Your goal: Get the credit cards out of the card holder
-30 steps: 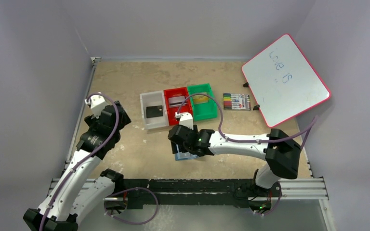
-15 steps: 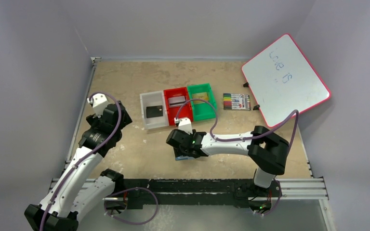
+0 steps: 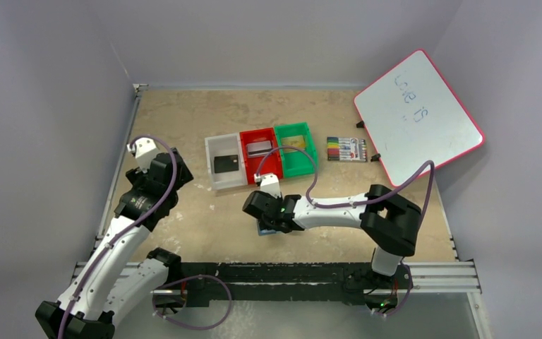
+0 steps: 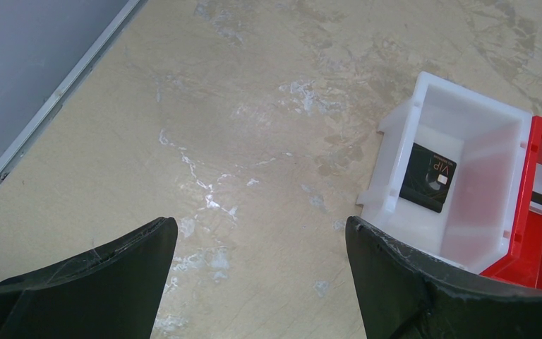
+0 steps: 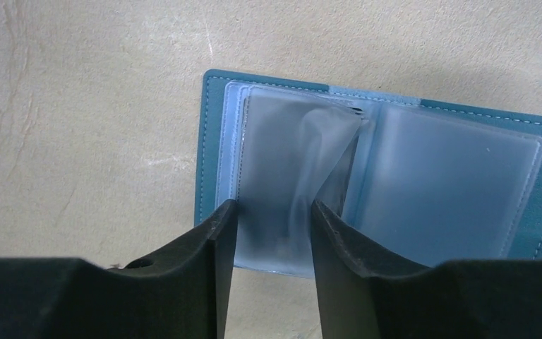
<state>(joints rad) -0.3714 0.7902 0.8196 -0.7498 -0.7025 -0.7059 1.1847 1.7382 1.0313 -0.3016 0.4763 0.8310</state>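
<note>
The teal-blue card holder (image 5: pixel 212 141) lies open on the table, its pale clear pockets facing up; in the top view (image 3: pixel 263 229) it is mostly hidden under my right gripper. My right gripper (image 5: pixel 274 206) (image 3: pixel 268 219) hangs low over the near edge of its left half, jaws narrowly open astride a frosted pocket leaf (image 5: pixel 289 162) that bulges up, with something dark behind it. My left gripper (image 4: pixel 260 224) (image 3: pixel 173 173) is wide open and empty above bare table. A black card (image 4: pixel 432 176) (image 3: pixel 226 163) lies in the white bin.
White (image 3: pixel 215 152), red (image 3: pixel 260 135) and green (image 3: pixel 295 166) bins stand in a row behind the holder. The red one holds a silver-grey card (image 3: pixel 259 148), the green one a gold card (image 3: pixel 293 145). A marker pack (image 3: pixel 346 149) and a tilted whiteboard (image 3: pixel 418 116) are at the right.
My right arm has folded lower and its gripper has come down slightly left onto the card holder. My left arm has shifted only a little.
</note>
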